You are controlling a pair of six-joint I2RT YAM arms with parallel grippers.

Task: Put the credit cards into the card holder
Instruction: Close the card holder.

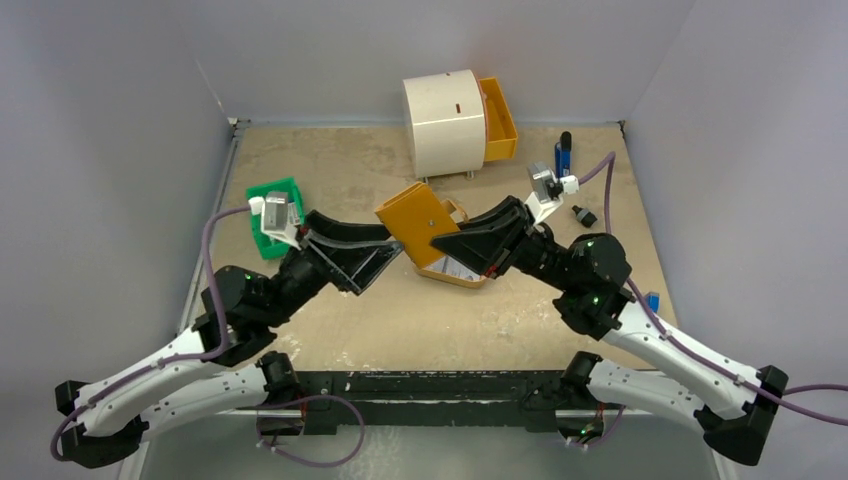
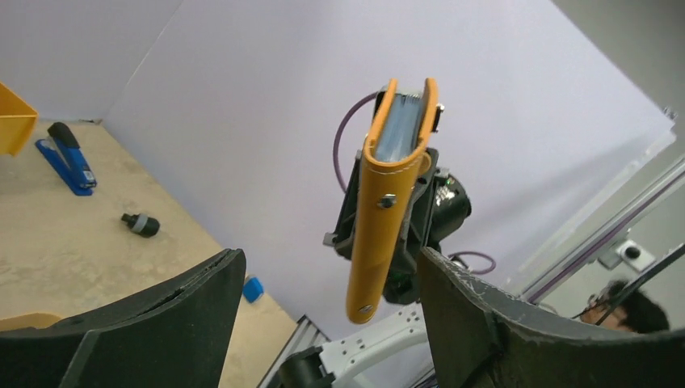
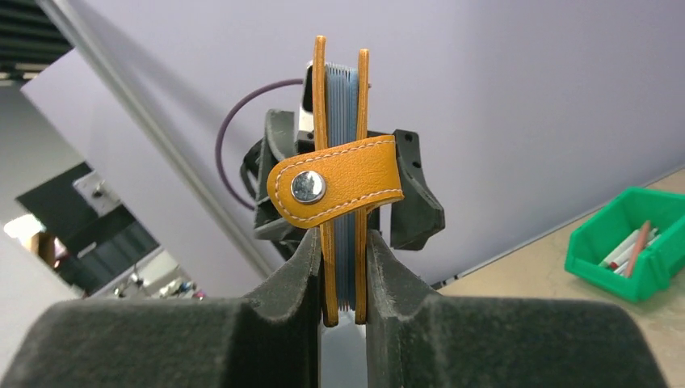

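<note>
Right wrist, orange card holder unsnapped, bluish cards btwn covers

The card holder and right gripper cover most of the tan tray; the credit cards show edges only.

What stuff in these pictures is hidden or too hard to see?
- Right wrist view: the thin pale grey cards show only edges, packed inside the orange leather folding card holder; uncountable.
- Top view: the oval tan tray is mostly covered by the card holder and the right hand; its contents unclear.
- Top view: the green plastic bin is partly hidden behind the left arm.
</note>
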